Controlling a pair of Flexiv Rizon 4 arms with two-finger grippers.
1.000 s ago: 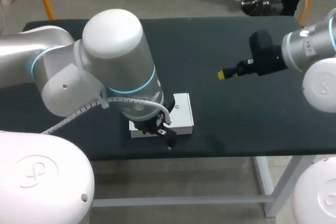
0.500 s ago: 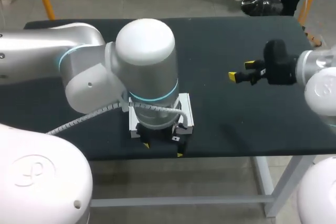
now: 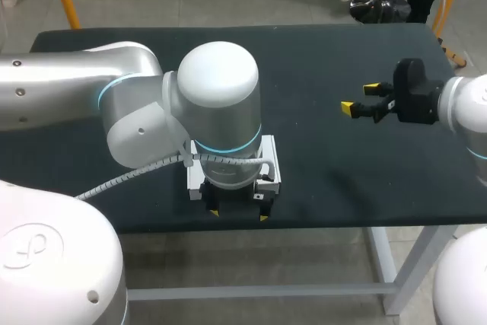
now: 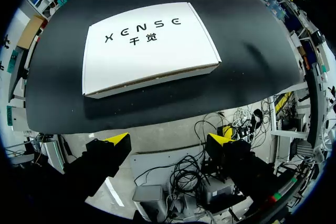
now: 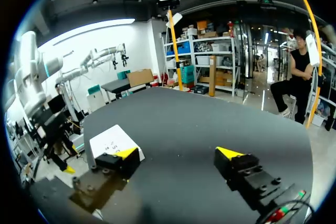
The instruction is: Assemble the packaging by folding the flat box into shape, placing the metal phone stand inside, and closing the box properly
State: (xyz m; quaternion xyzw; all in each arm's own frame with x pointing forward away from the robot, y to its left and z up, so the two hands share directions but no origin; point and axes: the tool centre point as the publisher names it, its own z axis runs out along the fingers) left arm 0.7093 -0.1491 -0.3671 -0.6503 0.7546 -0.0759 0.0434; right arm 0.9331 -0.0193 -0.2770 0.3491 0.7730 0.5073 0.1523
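Left gripper (image 3: 237,209) hangs at the near edge of the table (image 3: 342,180). Fingers spread wide, nothing between them. In the left wrist view both yellow tips sit on the floor side of that edge, not over the black top.

The box (image 4: 149,45) lies flat on the table just ahead of those fingers, printed face up, close to the near edge. Its long axis runs across the gripper's opening, parallel to the line from one tip to the other. A long side wall with a seam along it faces the fingers.

From the head camera the left arm (image 3: 217,104) covers most of the box. Only its left and right ends and a strip of the near side show.

Right gripper (image 3: 361,103) is farther back and well apart to the right, above bare table. Fingers spread, empty. In its own wrist view the box shows small, partly behind one finger.

Judgement: the left arm is much the nearer, so any push or press on the near wall falls to it. The approach would be level, away from the near edge, across the downward-pointing fingers.

The box looks folded into shape and possibly shut, but the seam is not clear enough to be sure. No phone stand shows in any view, and I cannot tell whether it is inside
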